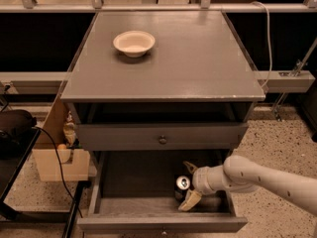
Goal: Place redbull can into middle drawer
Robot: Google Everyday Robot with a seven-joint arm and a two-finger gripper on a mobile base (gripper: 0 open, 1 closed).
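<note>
The redbull can (183, 184) stands upright on the floor of the open middle drawer (133, 185), right of centre, with its shiny silver top showing. My gripper (190, 183) reaches into the drawer from the right, and the white arm (267, 178) comes in over the drawer's right wall. The gripper is open. One finger (190, 166) lies behind the can and the other (190, 200) in front of it, both spread away from the can.
A closed grey drawer with a round metal knob (162, 140) sits just above the open one. A cream bowl (133, 42) stands on the cabinet top (198, 63). A cardboard box (54, 157) and a black cable (59, 167) are at the left on the speckled floor.
</note>
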